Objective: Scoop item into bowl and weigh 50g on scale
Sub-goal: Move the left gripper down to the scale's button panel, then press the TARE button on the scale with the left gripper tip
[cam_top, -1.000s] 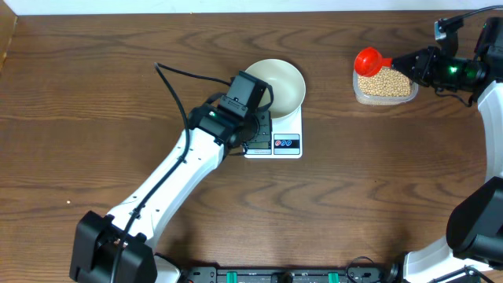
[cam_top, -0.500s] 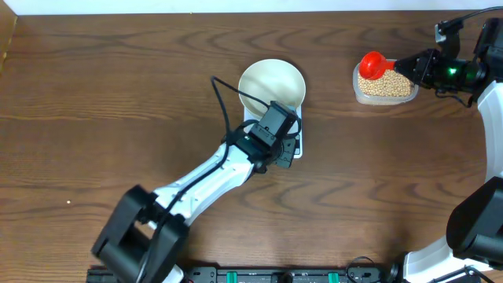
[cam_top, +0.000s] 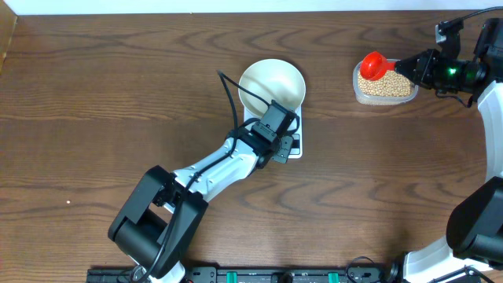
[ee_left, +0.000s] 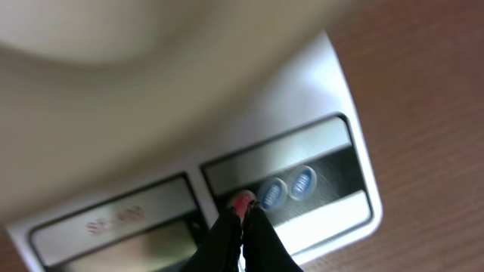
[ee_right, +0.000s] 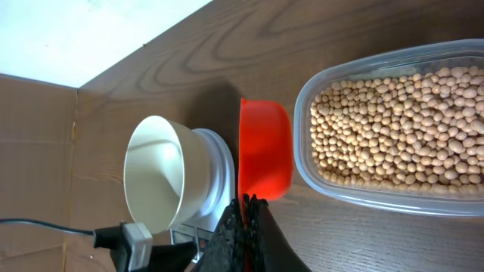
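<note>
Two hands at work: left hand (ee_left: pixel 242 221) on the scale (ee_left: pixel 333 128), right hand (ee_right: pixel 246 208) with the red scoop (ee_right: pixel 265 147).
My left fingers are together, their tip touching the red button (ee_left: pixel 243 199). I judge a short, straight press best, without nudging the empty bowl (cam_top: pixel 271 82) sitting on the scale just beyond my fingertips. The scale's long axis seems to run away from that hand, display end nearest. My right hand is clamped on the scoop, with the beans (ee_right: pixel 393 125) in their clear container (ee_right: pixel 306 98) just ahead and to its right.

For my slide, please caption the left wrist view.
Shut left claw tips at the scale's red button, white bowl above.
</note>
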{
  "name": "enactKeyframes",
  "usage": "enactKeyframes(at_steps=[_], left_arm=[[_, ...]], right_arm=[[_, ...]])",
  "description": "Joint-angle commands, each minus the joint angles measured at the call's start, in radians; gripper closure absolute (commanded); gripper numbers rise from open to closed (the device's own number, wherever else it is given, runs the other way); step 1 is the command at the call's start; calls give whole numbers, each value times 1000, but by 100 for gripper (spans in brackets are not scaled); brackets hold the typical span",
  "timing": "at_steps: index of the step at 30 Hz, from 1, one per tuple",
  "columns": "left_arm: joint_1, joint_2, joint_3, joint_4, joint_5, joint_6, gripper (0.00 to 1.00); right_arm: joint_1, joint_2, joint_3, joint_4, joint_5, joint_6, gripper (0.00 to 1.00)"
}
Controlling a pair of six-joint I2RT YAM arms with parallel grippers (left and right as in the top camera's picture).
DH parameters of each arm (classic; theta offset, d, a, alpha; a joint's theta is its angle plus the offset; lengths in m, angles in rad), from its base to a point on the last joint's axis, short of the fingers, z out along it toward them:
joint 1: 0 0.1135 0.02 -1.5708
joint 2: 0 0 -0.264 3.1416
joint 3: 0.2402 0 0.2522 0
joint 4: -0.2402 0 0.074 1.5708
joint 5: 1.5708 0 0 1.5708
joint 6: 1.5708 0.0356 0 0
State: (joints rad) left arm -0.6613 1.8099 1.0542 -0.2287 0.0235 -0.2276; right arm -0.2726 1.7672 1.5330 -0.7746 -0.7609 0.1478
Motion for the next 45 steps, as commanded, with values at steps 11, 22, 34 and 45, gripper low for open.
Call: enactKeyframes(at_steps=[11, 22, 34, 45], left_arm=[[26, 45, -6, 52, -9, 17, 93], [26, -17, -5, 43, 51, 60, 93], [26, 35, -5, 26, 43, 60, 93], [28, 68, -3, 32, 43, 63, 93]], right_arm=[[5, -17, 18, -4, 29, -23, 99], [5, -17, 18, -4, 29, -23, 99], [5, -17, 18, -15, 29, -26, 99], [5, -17, 18, -19, 29, -33, 99]])
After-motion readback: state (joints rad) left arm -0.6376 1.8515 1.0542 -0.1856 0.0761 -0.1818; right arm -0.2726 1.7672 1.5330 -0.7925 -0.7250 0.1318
